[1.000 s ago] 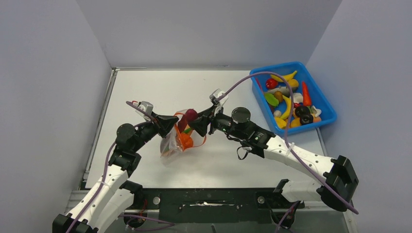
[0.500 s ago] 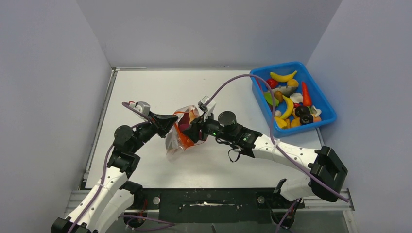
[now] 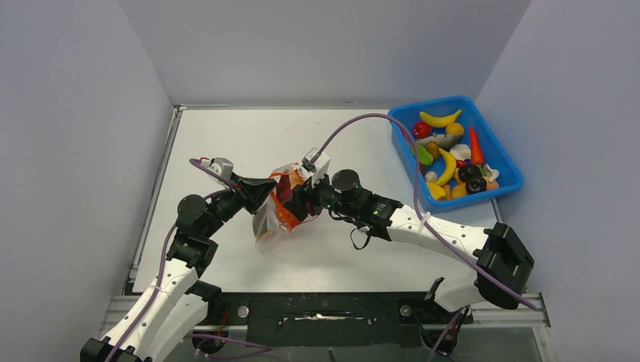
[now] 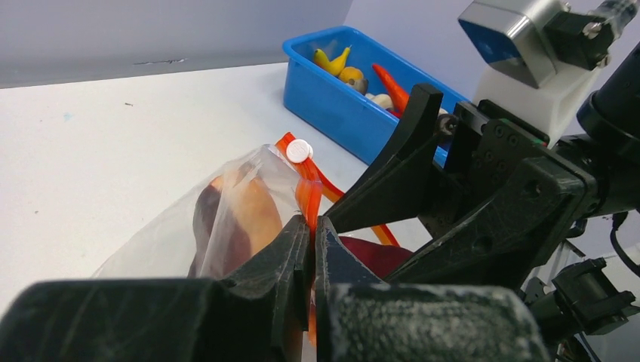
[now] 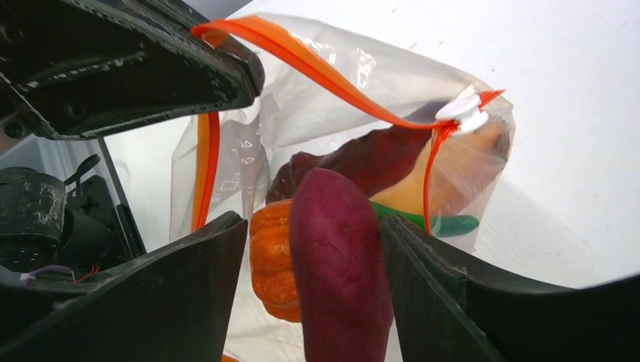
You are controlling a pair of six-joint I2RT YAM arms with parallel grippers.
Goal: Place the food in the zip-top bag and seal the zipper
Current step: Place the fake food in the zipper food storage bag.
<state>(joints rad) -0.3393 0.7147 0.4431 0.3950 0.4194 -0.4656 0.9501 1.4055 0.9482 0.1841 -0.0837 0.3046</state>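
Note:
The zip-top bag hangs in mid-table with its mouth held up. My left gripper is shut on the orange zipper at the bag's rim. My right gripper reaches into the open mouth, jaws open. A dark purple piece of food stands between its fingers, with a clear gap on the left side. Behind it in the bag lie an orange ridged piece, a dark red and tan piece and a green piece. The zipper's white slider sits at the far end.
A blue tray at the back right holds several more toy foods, among them yellow bananas and an orange carrot. Purple cables arc over both arms. White walls close in the table on three sides.
My right arm has moved left and pushed the purple piece into the bag's mouth, and its jaws have spread wider. The left gripper has kept its hold on the zipper.

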